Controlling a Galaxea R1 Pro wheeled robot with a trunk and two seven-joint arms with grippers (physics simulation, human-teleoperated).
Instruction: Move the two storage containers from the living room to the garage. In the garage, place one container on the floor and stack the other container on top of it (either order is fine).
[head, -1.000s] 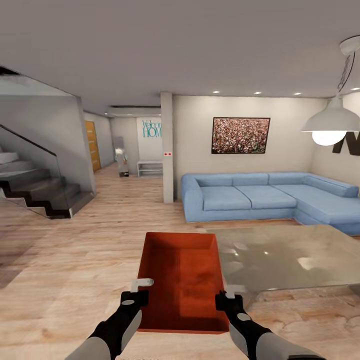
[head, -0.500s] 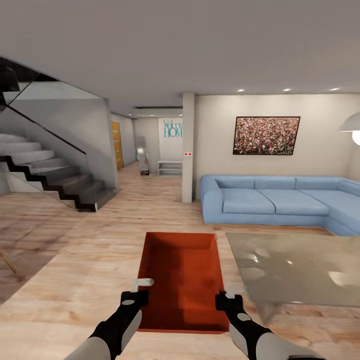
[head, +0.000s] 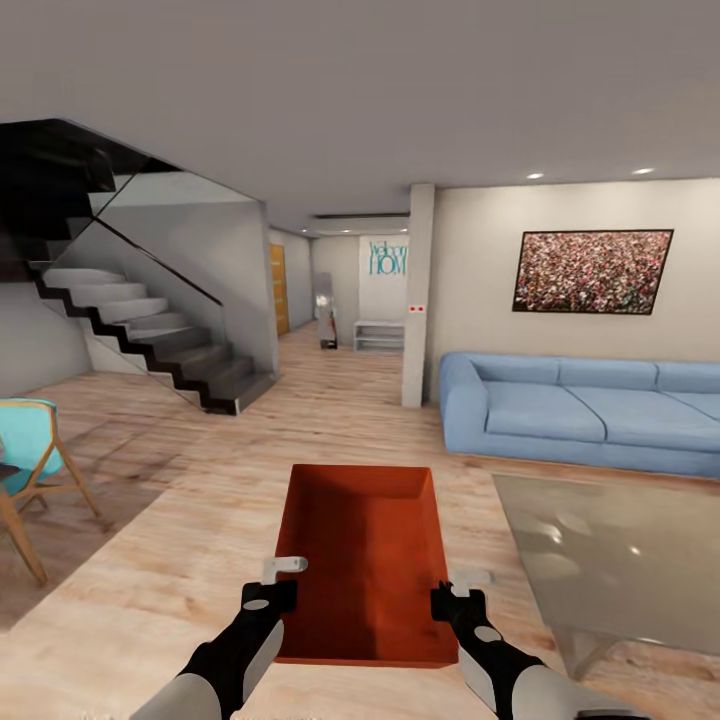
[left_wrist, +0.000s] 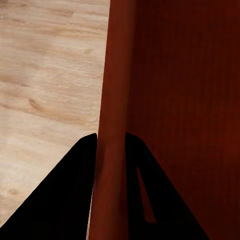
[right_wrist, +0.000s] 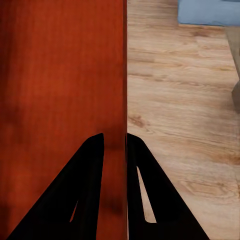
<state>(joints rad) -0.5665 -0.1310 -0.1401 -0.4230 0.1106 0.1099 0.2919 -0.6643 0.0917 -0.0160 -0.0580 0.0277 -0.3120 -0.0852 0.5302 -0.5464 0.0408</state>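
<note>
While the living room (head: 330, 400) is still all around, with its light plank floor (head: 180, 520) underfoot, little of the task can be judged done: one storage container (head: 365, 560) is lifted and carried, but the garage is not reached, and a second container is not seen.

Against the earlier head pictures, the whole view is shifted. The staircase (head: 170, 340) at far left is brought further into sight, and the blue sofa (head: 580, 410) and the glass table (head: 620, 550) at right are carried towards the right edge. The wall picture (head: 592, 272) is moved right likewise. A turquoise chair (head: 35, 460) is newly shown at near left, and the hanging lamp is gone from sight. This is judged a turn of the camera, not a move of the furniture. The container is kept at the same place before the robot, near and centred.

The left gripper (head: 270, 590) is pinched on the container's left wall, one jaw on each side of it, as the left wrist view (left_wrist: 111, 150) confirms. The right gripper (head: 455, 598) is likewise clamped on the right wall (right_wrist: 115, 150).
</note>
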